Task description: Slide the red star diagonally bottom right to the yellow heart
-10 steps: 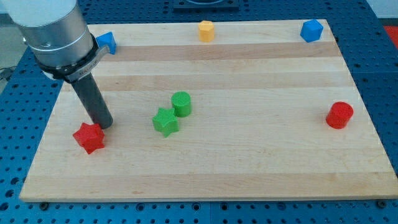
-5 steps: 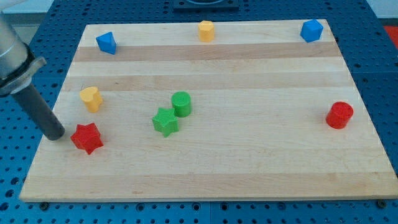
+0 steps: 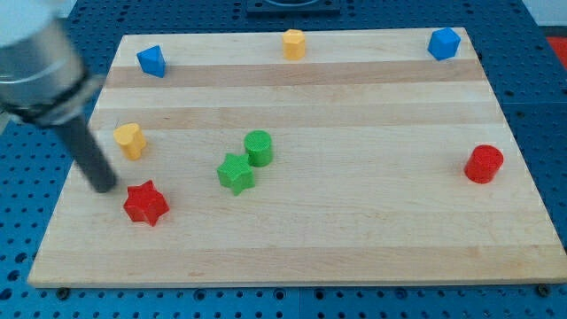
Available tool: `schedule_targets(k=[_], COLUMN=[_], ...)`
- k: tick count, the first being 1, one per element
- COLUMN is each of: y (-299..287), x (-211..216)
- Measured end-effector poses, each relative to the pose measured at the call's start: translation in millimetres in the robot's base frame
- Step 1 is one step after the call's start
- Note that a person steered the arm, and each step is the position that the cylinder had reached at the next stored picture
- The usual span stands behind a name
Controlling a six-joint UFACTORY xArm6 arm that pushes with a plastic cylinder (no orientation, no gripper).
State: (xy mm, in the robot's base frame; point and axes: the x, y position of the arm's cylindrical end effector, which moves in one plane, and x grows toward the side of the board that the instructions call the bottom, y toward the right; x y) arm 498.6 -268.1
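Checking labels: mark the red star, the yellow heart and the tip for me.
red star (image 3: 145, 203), camera view, centre of its top face.
yellow heart (image 3: 129, 140), camera view, middle of the block.
my tip (image 3: 104, 186), camera view, very end of the rod, just up-left of the red star.

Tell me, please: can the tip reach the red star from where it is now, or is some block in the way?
Probably yes. My tip sits just up-left of the red star, with only bare board between them. The yellow heart lies above, off that line.
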Motion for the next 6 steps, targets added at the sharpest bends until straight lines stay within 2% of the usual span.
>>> schedule_targets(k=[1, 3, 4, 6], y=[-4.3, 4.8, 8.5, 103.8], x=[0.0, 46.8, 46.4, 36.5])
